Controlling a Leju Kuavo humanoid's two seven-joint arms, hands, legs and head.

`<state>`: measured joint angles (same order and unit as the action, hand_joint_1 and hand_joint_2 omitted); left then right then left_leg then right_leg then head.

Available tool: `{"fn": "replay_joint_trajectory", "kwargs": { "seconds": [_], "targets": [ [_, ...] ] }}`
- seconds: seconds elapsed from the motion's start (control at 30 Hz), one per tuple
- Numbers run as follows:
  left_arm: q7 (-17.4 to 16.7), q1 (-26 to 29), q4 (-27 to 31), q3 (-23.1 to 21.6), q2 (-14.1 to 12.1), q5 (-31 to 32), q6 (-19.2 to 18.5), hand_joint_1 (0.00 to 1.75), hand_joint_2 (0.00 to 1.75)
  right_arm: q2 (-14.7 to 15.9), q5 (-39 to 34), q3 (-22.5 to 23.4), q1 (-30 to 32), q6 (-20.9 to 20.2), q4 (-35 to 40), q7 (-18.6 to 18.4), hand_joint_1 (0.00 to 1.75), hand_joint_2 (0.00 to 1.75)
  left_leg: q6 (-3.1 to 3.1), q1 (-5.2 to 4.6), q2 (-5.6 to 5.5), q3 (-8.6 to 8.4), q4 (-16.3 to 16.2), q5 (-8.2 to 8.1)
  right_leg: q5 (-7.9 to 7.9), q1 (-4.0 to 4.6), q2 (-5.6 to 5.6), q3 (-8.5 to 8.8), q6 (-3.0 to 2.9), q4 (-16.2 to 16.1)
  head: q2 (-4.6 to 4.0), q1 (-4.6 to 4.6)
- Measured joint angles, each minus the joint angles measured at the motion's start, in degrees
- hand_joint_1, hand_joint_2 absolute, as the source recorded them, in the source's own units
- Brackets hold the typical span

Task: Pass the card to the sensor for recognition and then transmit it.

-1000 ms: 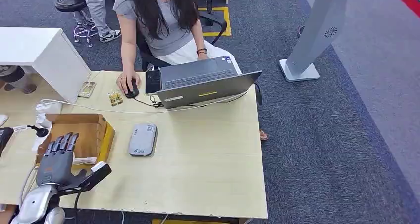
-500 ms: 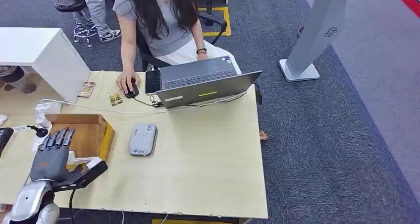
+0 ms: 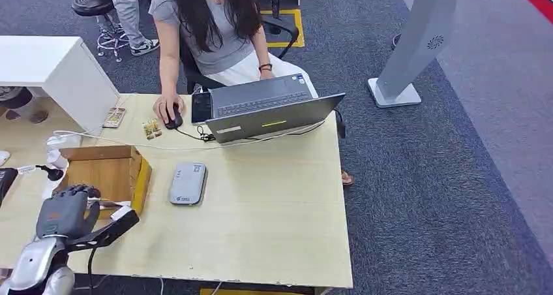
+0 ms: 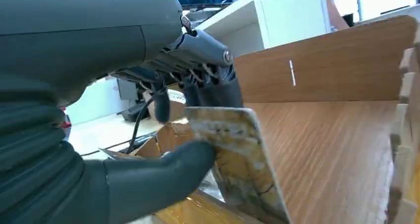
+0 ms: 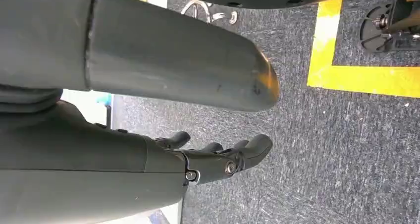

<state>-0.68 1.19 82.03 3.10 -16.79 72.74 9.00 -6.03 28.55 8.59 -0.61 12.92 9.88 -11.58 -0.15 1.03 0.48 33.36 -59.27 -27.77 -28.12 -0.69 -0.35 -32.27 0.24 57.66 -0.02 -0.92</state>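
Note:
My left hand (image 3: 65, 210) sits at the near edge of the open brown box (image 3: 111, 171) on the table's left side, fingers curled in. In the left wrist view the thumb (image 4: 158, 177) and fingers (image 4: 210, 87) pinch a marbled yellow-white card (image 4: 237, 154), which stands tilted over the box floor (image 4: 337, 135). The grey card sensor (image 3: 188, 183) lies flat on the table to the right of the box. My right hand (image 5: 213, 159) hangs over the grey carpet, holding nothing, fingers slightly bent and apart.
A person sits at the table's far side with a hand on a mouse (image 3: 171, 115) beside an open laptop (image 3: 274, 112). Two small cards (image 3: 152, 128) lie near a white cable. A white cabinet (image 3: 52, 66) stands at the left, and a grey stand (image 3: 417, 40) on the carpet.
My left hand's fingers, spread above the box a second ago, have curled in on the card, and the hand has shifted slightly left and back.

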Motion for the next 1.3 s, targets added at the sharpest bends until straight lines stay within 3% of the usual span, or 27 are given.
{"fn": "replay_joint_trajectory", "kwargs": {
  "seconds": [0.77, 1.13, 1.3],
  "targets": [
    [0.96, -0.87, 0.02, 0.0, -0.98, -1.7, -1.14, 1.75, 1.75, 0.0, 0.66, 0.07, -0.02, -0.88, 0.0, 0.0, 0.0, 0.0, -0.02, 0.0, -0.01, -0.01, -0.01, 0.02, 0.0, 0.0, -0.01, -0.03, 0.0, 0.0, 0.0, -0.02],
    [0.79, -11.94, -1.79, -1.51, -0.96, -0.85, -2.51, 1.75, 1.75, 0.04, 2.1, 0.07, -0.26, -1.11, 0.0, 0.2, 0.0, 0.0, -0.05, 0.01, 0.0, 0.03, -0.05, 0.12, 0.14, 0.0, -0.01, -0.09, -0.08, 0.01, 0.0, -0.02],
    [-0.85, -22.91, -5.88, -5.12, -0.35, -0.61, -4.9, 1.75, 1.75, 0.13, 3.15, 0.07, -0.69, -1.79, 0.02, 0.61, 0.0, 0.0, -0.09, 0.01, -0.13, 0.1, -0.06, 0.25, 0.27, 0.0, -0.11, -0.1, -0.05, 0.01, 0.0, -0.02]
  ]
}}
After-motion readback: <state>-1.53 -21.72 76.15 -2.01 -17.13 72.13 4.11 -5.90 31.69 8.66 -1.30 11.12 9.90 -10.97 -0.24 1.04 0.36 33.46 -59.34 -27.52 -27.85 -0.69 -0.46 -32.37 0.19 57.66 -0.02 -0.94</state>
